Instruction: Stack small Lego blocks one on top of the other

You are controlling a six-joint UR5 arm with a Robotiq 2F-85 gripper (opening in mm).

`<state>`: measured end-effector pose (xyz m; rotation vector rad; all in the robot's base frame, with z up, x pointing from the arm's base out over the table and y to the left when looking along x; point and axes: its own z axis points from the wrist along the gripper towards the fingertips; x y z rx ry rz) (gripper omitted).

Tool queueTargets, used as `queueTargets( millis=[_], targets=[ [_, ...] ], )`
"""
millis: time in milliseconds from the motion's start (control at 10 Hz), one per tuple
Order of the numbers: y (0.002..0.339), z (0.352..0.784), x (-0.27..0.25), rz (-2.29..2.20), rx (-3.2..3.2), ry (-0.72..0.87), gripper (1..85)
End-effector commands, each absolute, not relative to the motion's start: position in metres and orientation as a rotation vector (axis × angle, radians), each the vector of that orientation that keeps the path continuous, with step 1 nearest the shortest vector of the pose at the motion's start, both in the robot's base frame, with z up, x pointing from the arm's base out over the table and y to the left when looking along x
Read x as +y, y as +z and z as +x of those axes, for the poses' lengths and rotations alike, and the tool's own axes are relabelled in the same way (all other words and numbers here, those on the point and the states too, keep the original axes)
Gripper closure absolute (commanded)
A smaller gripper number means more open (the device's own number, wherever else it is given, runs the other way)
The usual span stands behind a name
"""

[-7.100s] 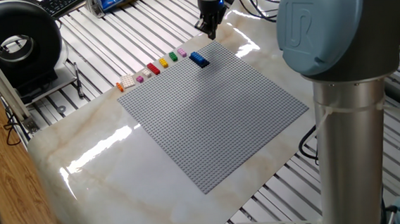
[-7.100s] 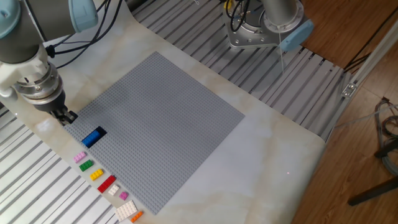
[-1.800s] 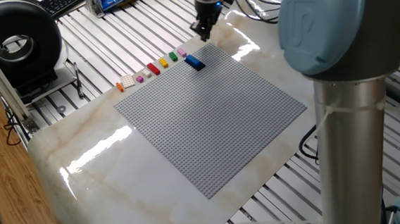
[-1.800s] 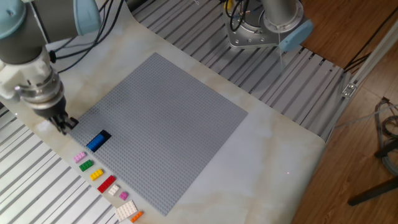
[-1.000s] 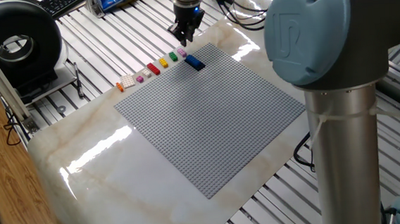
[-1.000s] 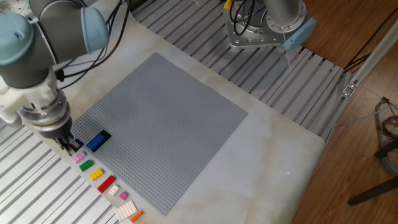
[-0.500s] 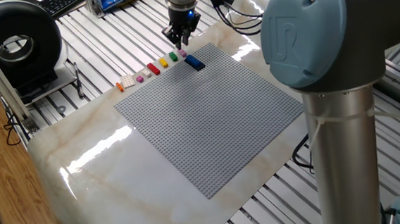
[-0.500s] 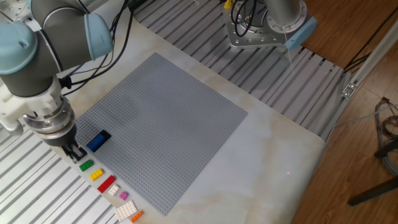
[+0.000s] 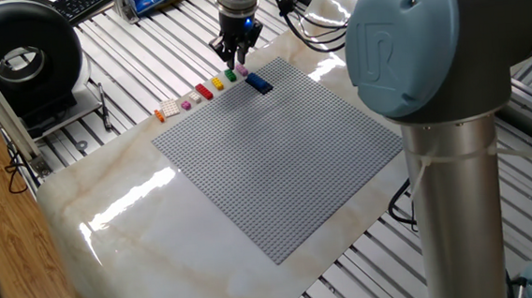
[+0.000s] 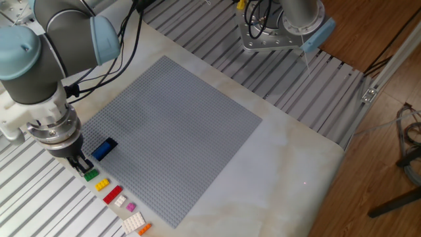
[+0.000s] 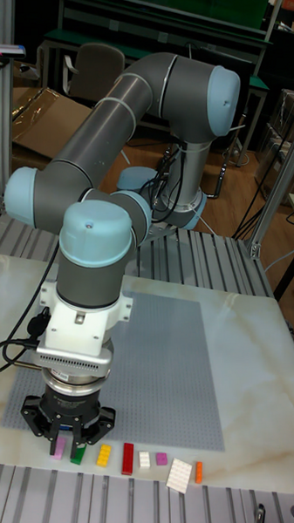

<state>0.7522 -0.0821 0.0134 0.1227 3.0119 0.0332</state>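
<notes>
Lying under the pincer [image 11: 70,445] — green brick [image 11: 78,456].

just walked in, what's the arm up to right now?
The gripper is low over the row of small bricks beside the grey baseplate, at the pink brick and green brick. It grips neither one. The blue brick sits on the baseplate corner; yellow and red lie in the row.

Row of small Lego blocks [image 9: 203,91] on the table [image 9: 139,214], just off one edge of the baseplate [image 9: 276,158]. Gripper [image 9: 232,63] above the row's end; remaining blocks run away to one side of the jaws. Single block [image 9: 259,83] on the baseplate, just beside the jaws.
</notes>
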Motion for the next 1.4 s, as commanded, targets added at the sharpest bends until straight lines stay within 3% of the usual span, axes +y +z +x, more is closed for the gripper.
queueTargets(
  millis=[0, 1300],
  targets=[
    [0.012, 0.75, -0.0826, 0.136, 3.01, 0.047, 53.3],
    [0.0034, 0.7435, -0.09, 0.118, 3.001, 0.028, 54.3]
  ],
)
